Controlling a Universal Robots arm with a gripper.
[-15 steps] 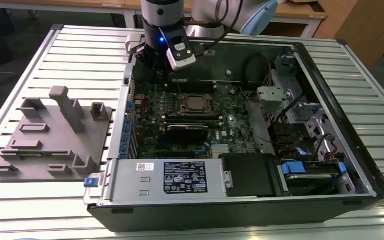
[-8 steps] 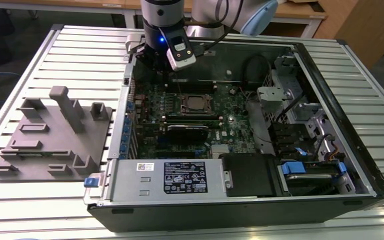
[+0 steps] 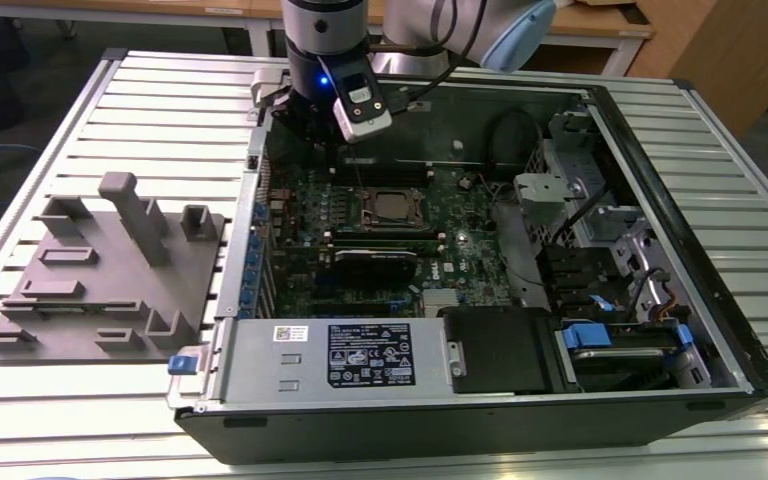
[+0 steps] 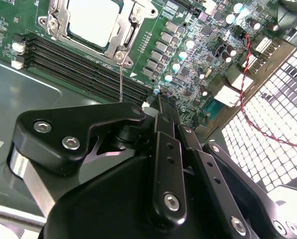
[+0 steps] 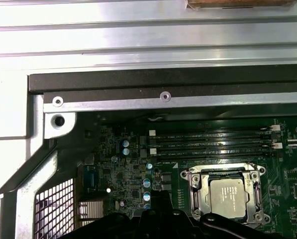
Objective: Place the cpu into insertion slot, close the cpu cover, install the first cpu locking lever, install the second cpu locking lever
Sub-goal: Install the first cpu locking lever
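One slatted metal table [image 3: 704, 120] carries everything we see; around it the room shows grey floor [image 3: 37, 40], pale desks [image 3: 211, 12] along twelve o'clock in the exterior view, and a wooden panel [image 3: 724, 50] toward one o'clock. On the table lies an open computer case [image 3: 624, 410] on its side, its green board [image 3: 344, 225] facing up. At nine o'clock of the case rests a grey fixture [image 3: 104, 290] with upright blocks. Along the case's six o'clock edge sits a silver power supply [image 3: 344, 355].

From twelve o'clock the arm [image 3: 324, 30] reaches down into the case's eleven o'clock corner, beside a perforated wall [image 4: 267, 144]. Its gripper [image 4: 159, 102] hangs over the board at about eleven o'clock from the socket, apart from it. We see the fingers [image 4: 168, 149] drawn together at the tips, with nothing visible between them.

Near the board's middle we find the insertion slot [image 5: 220, 175], just beside the long black memory slots [image 5: 213, 142]. The cpu [image 5: 228, 196] lies flat inside it, silver top up. The cpu cover [image 5: 195, 195] lies down around the chip, which shows through its window. A thin metal rod [image 4: 121, 79] runs from the socket's corner toward the gripper's linkage; we cannot tell whether they touch.
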